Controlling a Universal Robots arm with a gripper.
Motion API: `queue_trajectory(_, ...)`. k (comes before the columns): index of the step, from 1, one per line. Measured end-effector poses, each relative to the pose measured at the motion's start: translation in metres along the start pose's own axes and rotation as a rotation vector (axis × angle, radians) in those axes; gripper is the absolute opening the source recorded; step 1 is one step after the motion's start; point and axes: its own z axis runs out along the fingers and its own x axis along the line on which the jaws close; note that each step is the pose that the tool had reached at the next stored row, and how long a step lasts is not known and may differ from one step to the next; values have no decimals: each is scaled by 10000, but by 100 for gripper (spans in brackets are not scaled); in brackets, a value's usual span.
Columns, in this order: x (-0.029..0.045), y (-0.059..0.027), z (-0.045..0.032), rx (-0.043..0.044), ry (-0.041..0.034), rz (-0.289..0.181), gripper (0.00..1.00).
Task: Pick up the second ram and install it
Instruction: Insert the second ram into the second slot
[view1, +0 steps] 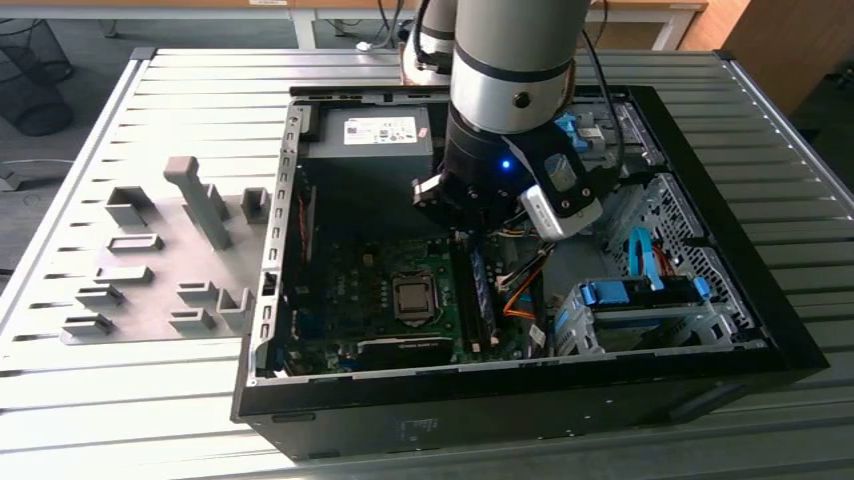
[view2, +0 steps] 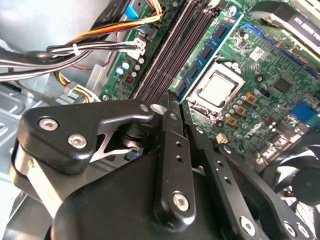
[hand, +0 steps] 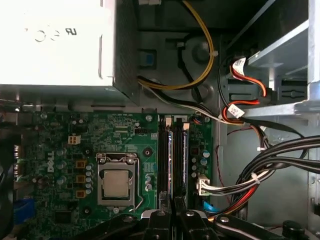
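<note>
Gripper (view2: 172, 102) w/ fingers drawn together sits low over the RAM slots (hand: 172, 155) beside the CPU socket (hand: 118, 182), inside the open PC case (view1: 747, 330) on the worktop (view1: 174, 90). Second ram (view1: 479, 295) looks still held in the fingertips above its slot, so I'd judge it's the seating step; next calls for an even downward press.

the arm (view1: 514, 90) reaches down from the top centre into the open black computer case (view1: 747, 330) (lying on a slatted table (view1: 80, 400)); grey holders (view1: 160, 260) sit at the frame's left, a motherboard (view1: 387, 300) lower centre.
</note>
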Motion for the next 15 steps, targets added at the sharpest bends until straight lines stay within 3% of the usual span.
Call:
queue_trajectory(5,0,-6,91,2,-3,219,14)
queue_trajectory(15,0,-39,254,2,2,144,14)
